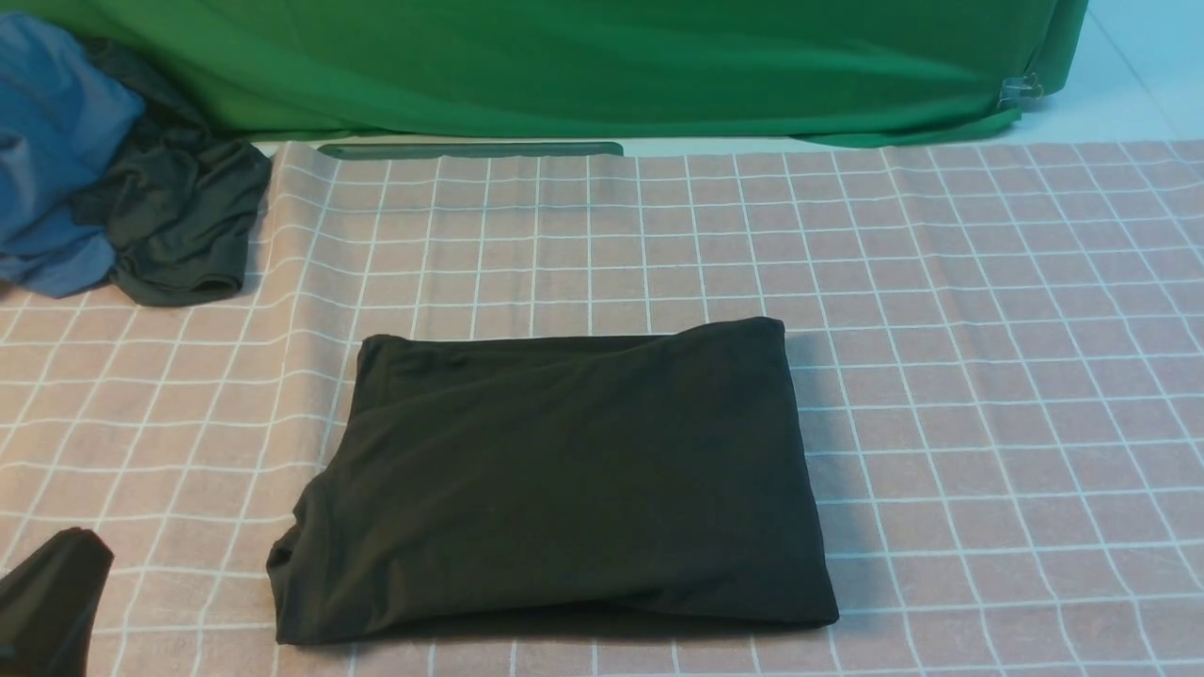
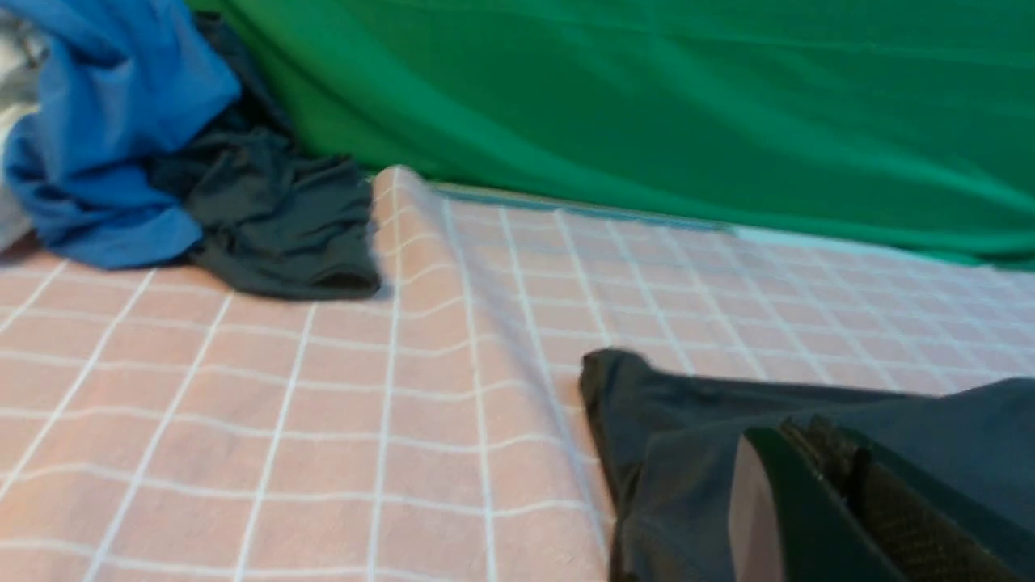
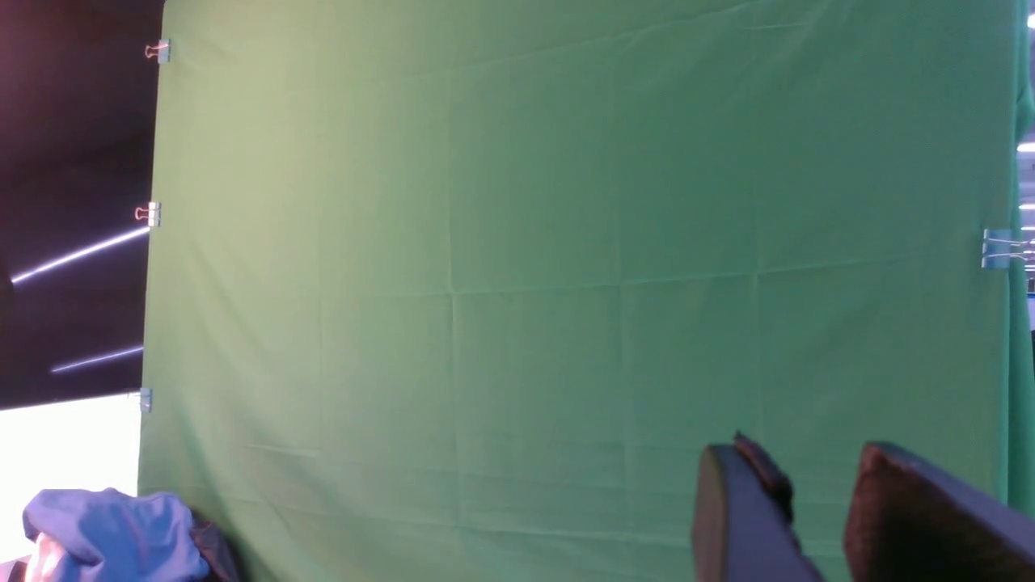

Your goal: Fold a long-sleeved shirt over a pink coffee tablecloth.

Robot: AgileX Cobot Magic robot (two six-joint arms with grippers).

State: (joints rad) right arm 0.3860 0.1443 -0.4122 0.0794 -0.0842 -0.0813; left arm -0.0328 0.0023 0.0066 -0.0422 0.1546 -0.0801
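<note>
I can read no print or writing on the shirt (image 1: 555,480); only plain black knit faces up. It lies folded into a rough rectangle on the pink cloth (image 1: 988,357), near the front edge at centre. My left end effector (image 1: 47,602) is moving above the table at about 8 o'clock from the shirt, fingers together, empty, just beside the fold. My right end effector (image 3: 808,517) is raised, aimed at the green cloth (image 3: 566,242), fingers apart, gripping nothing. Blue garment (image 1: 56,150) and grey-green garment (image 1: 183,221) lie at 10 o'clock.
</note>
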